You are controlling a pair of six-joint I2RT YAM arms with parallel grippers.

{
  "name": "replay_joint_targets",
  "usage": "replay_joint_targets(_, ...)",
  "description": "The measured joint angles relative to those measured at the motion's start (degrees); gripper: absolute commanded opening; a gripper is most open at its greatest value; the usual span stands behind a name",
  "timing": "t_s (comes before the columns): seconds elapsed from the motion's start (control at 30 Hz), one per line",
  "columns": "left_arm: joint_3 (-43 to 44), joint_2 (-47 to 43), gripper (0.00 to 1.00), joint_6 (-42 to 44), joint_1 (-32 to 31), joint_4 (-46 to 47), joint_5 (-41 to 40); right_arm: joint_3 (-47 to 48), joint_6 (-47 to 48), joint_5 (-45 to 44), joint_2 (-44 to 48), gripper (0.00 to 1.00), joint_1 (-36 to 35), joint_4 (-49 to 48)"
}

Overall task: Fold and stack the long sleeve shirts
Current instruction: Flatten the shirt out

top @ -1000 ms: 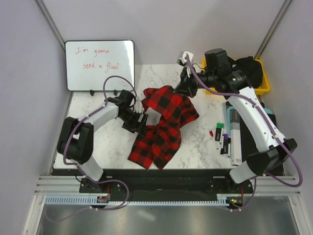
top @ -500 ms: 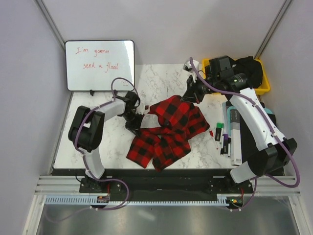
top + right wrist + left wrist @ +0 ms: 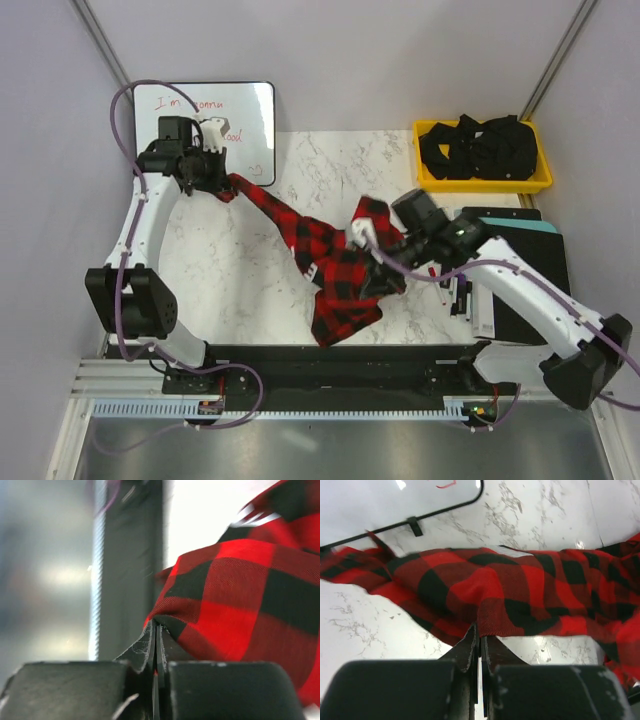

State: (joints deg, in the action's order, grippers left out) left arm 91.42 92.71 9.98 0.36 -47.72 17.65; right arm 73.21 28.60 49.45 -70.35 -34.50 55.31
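Note:
One red-and-black checked long sleeve shirt [image 3: 322,252] hangs stretched between my two grippers above the marble table [image 3: 330,160]. My left gripper [image 3: 222,183] is raised at the far left, in front of the whiteboard, shut on a sleeve end. In the left wrist view the shirt [image 3: 490,587] spreads across the frame, its edge pinched in the left gripper [image 3: 480,636]. My right gripper [image 3: 378,258] is raised near the table's middle, shut on a fold of the cloth. The right wrist view shows the shirt [image 3: 240,595] pinched at the right gripper [image 3: 156,627]. The shirt's lower part droops toward the front edge.
A whiteboard [image 3: 205,130] with red writing leans at the back left. At the back right stands a yellow bin [image 3: 540,178] with black cloth in it. Markers [image 3: 458,295] and dark folders [image 3: 520,270] lie on the right side.
My left gripper shut on the shirt and swung up and back to the far left, pulling the cloth out long. My right gripper came down and forward toward the table's middle with its fold.

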Motion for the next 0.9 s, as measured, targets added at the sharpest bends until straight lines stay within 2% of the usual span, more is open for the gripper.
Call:
replay_joint_targets(0.07,-2.4,-1.6,0.02,0.7,-0.9,-0.1,0.1,-5.6,2.3,-1.9,-1.9,0.43,-8.4,1.6)
replay_joint_targets(0.13,-5.8,-1.7,0.02,1.4,-1.0,-0.2,-0.1,-7.8,4.8,-4.9,-6.6,0.49,-15.0,4.0)
replay_joint_targets(0.17,-7.1,-1.6,0.02,1.6,-1.0,-0.3,-0.4,-8.1,5.1,-6.0,-8.6,0.58,-16.8,4.6)
replay_joint_targets(0.23,-10.3,-1.4,0.02,2.1,-0.5,-0.6,-1.2,-8.1,5.6,-7.6,-12.0,0.61,-18.4,5.4)
replay_joint_targets(0.33,-12.4,-1.4,0.02,2.8,0.5,-1.3,-2.2,-7.3,4.0,-8.4,-13.0,0.63,-13.5,4.1)
replay_joint_targets(0.43,-13.0,-1.4,0.02,3.1,1.2,-1.1,-2.6,-4.0,-0.1,-8.4,-14.2,0.65,-4.5,0.8)
replay_joint_targets(0.47,-13.1,-1.4,0.02,3.1,1.4,-1.0,-2.6,-2.7,-1.8,-8.5,-15.2,0.78,-1.6,-1.3)
replay_joint_targets(0.57,-13.1,-1.0,0.02,3.1,1.4,-0.6,-2.6,-0.4,-6.8,-10.7,-18.8,0.98,5.2,-7.1)
replay_joint_targets(0.73,-13.1,0.5,0.02,3.1,1.4,0.1,-2.6,-0.1,-10.6,-14.2,-25.7,0.96,8.5,-10.3)
replay_joint_targets(0.8,-13.1,1.5,0.02,3.1,1.4,0.2,-2.6,0.1,-11.6,-14.4,-29.2,0.81,8.5,-10.8)
replay_joint_targets(0.83,-13.1,1.9,0.02,3.1,1.4,0.2,-2.6,0.3,-11.9,-14.3,-30.9,0.63,8.4,-10.7)
replay_joint_targets(0.9,-13.0,2.6,0.02,3.1,1.4,0.3,-2.6,0.5,-12.1,-13.2,-33.4,0.55,8.4,-10.3)
